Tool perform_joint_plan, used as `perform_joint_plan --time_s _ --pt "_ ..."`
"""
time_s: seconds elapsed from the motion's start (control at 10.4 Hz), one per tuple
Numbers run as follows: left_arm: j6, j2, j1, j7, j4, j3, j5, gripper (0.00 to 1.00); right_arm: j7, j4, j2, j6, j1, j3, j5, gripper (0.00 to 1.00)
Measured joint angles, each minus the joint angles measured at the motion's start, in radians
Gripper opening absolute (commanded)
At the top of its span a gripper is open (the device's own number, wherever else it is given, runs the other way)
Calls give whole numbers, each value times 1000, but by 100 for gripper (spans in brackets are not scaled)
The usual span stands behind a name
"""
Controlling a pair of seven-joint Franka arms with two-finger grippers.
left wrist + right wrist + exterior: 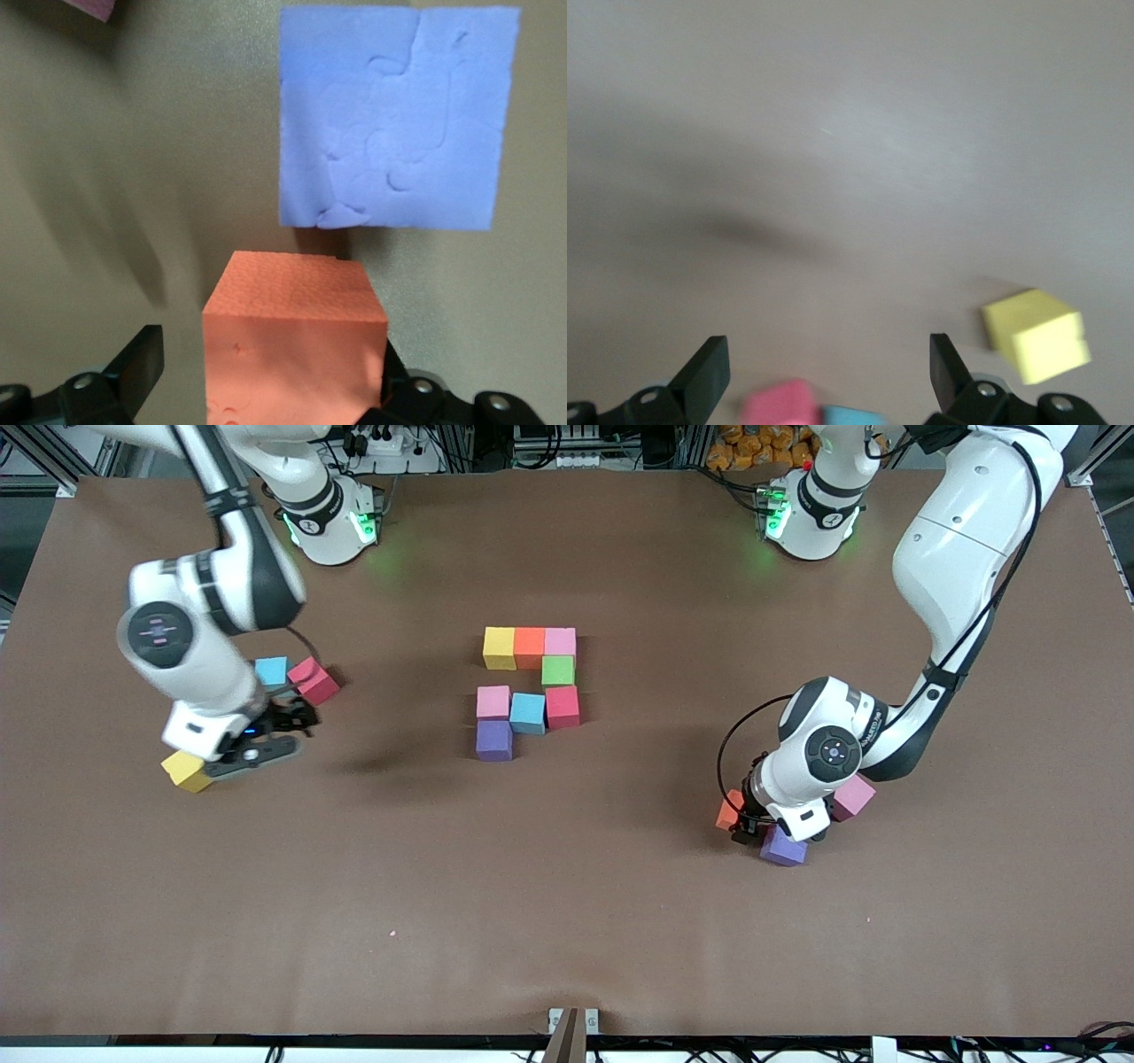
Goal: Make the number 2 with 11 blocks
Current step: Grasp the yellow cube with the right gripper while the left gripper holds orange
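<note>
Brown table (567, 921), matte, bearing all work.

Partial 2 (530, 691) at table centre, eight cubes placed: top row of yellow, orange and pink; green cube below the pink as link; middle row of pink, light blue and red; purple cube (493, 740) under the pink end as second link. Bottom row not begun, three cubes wanting below that purple one. Light blue cube slightly askew, nearer the front camera than its row mates.

Left arm reaching down from its base, elbow high, wrist bent steeply over a spare cluster toward its own end of the table. Left gripper (266, 376) low, jaws wide open and straddling the orange cube (294, 341); one finger against a side face, the other apart; not clamped. Judged to be set for a grasp of the first bottom-row piece. Spare purple cube (397, 115) close by the orange one, pink cube (853, 795) partly hidden under the wrist.

Right arm bent low toward its end of the table, motion-blurred. Right gripper (828, 376) above bare table, jaws fully open, empty. Yellow cube (1036, 335) just beside it, outside the fingers; spare pink cube (314, 680) and blue cube (271, 670) touching, farther from the front camera than the yellow one. Probably lining up on a spare.
</note>
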Motion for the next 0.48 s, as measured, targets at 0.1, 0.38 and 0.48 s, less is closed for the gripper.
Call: perform_joint_plan --time_s 0.1,0.38,0.48 --pt "0 0 0 0 0 0 0 100 -138 -16 0 54 -67 -1 0 100" --pt "0 0 0 0 0 0 0 100 -486 -94 36 253 -244 -3 1 100" --pt "0 0 0 0 0 0 0 100 -576 -101 66 277 -305 -3 7 100"
